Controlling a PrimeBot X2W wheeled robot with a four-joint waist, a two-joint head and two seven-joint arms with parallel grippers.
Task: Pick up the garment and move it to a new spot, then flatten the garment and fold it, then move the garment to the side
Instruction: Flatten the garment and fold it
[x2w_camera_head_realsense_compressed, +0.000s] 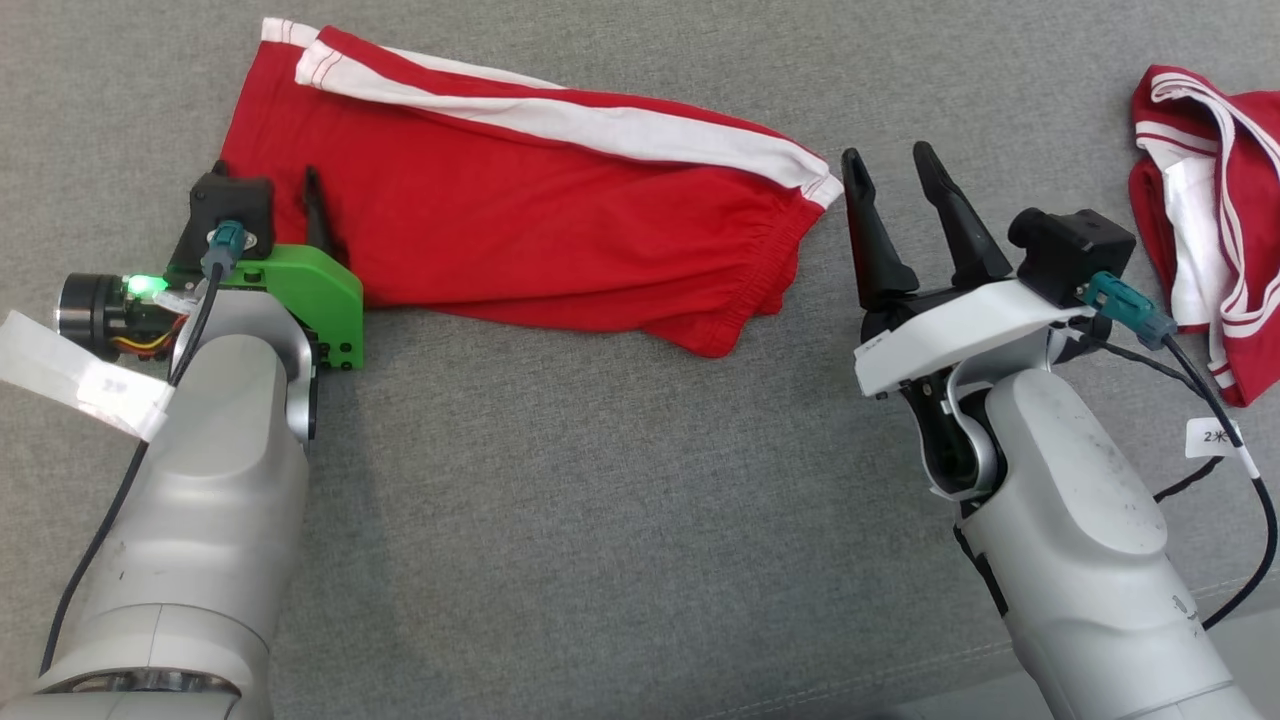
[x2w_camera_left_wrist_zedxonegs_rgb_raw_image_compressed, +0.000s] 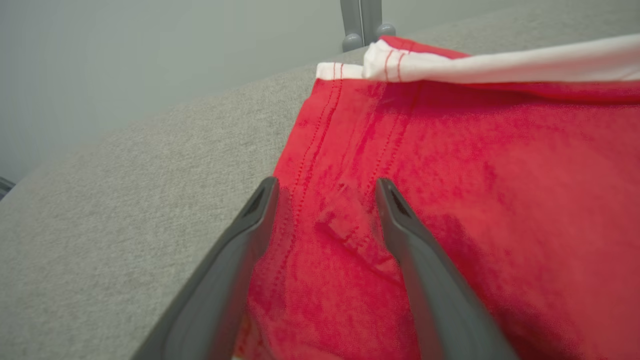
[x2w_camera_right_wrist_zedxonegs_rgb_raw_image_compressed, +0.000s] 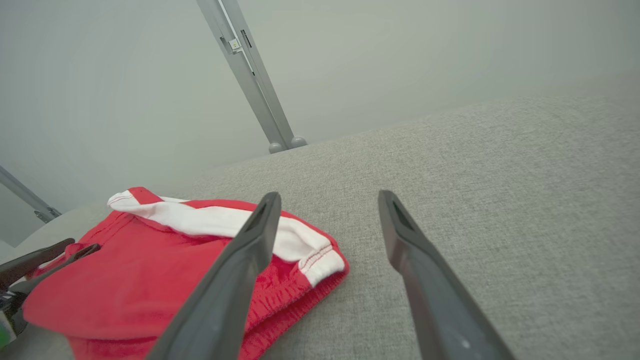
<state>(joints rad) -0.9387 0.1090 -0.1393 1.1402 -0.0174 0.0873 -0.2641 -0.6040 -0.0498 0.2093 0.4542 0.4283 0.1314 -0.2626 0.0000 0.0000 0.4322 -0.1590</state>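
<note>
At far right | second red garment; grey surface around shorts

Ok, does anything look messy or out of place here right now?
Yes: a second red-and-white garment lies crumpled at the right edge. The red shorts lie mostly flat, but their two layers sit askew at the left hem, white stripes not lined up.

Bare grey surface beside garment
</note>
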